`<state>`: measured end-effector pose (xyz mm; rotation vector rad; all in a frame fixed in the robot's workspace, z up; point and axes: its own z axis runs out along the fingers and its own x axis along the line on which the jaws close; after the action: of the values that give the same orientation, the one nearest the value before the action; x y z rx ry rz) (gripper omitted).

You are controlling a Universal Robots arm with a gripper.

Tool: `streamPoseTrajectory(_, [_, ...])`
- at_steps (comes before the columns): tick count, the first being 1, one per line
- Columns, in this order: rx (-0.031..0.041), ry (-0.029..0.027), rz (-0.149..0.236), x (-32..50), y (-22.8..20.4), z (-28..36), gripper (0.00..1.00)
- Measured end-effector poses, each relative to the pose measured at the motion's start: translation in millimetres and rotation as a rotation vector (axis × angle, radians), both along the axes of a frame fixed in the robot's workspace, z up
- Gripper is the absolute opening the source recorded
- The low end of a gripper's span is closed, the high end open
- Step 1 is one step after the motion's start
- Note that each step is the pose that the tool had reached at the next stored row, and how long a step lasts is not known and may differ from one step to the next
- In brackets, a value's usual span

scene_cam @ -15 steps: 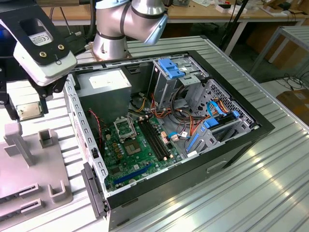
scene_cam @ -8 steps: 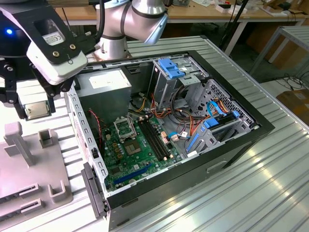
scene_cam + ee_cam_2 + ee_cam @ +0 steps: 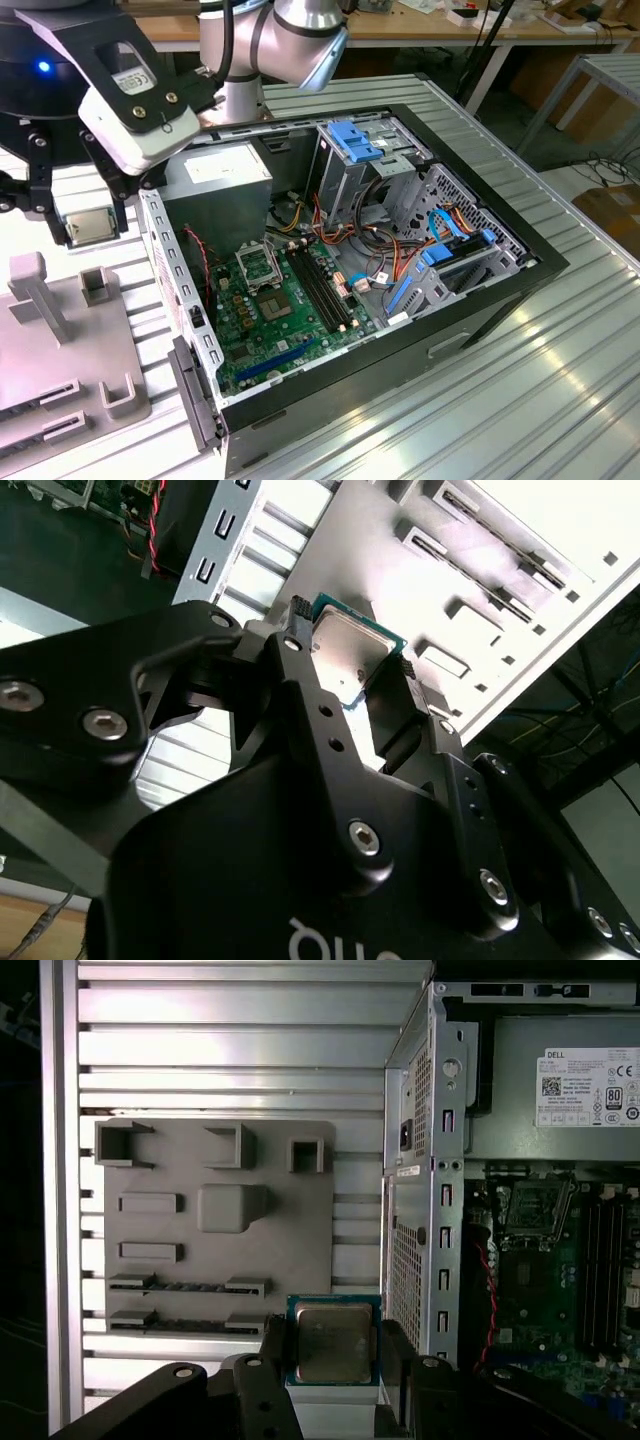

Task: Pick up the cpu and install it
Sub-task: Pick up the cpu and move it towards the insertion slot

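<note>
The gripper (image 3: 332, 1352) pinches the cpu (image 3: 333, 1338) by two edges, so the chip's flat grey top is not touched. It holds the chip up in the air. Under it lies the grey holder tray (image 3: 220, 1160) on the desk (image 3: 230, 1020). Off to one side of it is the open computer case (image 3: 380, 280), with the socket (image 3: 537, 1207) on the green board (image 3: 540, 1300). The chip is not in there yet.

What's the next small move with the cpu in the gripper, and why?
Probably carry the gripper across toward the open case at this height. It is shut on the cpu and hangs over the grey fixture plate, outside the case wall. The socket on the green motherboard lies inside, past that wall, so a sideways move above it seems needed first.
</note>
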<state>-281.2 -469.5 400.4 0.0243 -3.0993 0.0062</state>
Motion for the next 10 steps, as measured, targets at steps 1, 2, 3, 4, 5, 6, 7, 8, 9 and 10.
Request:
streamPoseTrajectory(1, [0.0001, 0.0, 0.0, 0.7, -0.3, 0.0, 0.47])
streamPoseTrajectory(2, [0.0001, -0.0001, 0.0, 1.4, -0.6, -0.1, 0.47])
streamPoseTrajectory(3, [0.0002, -0.0001, 0.0, 2.2, -0.9, -0.1, 0.47])
streamPoseTrajectory(4, [0.0001, -0.0001, 0.0, 3.0, -1.1, 0.0, 0.47])
streamPoseTrajectory(5, [0.0001, -0.0001, 0.0, 4.4, -1.4, 0.0, 0.47])
streamPoseTrajectory(6, [0.0002, -0.0001, 0.0, 5.4, -1.5, 0.0, 0.47])
streamPoseTrajectory(7, [0.0002, -0.0001, 0.0, 7.5, -1.8, -0.1, 0.47])
streamPoseTrajectory(8, [0.0002, -0.0001, 0.0, 11.1, -2.0, -0.1, 0.47])
streamPoseTrajectory(9, [0.0001, -0.0001, 0.0, 13.6, -2.1, 0.0, 0.47])
streamPoseTrajectory(10, [0.0001, -0.0001, 0.0, 16.8, -2.4, 0.0, 0.47])
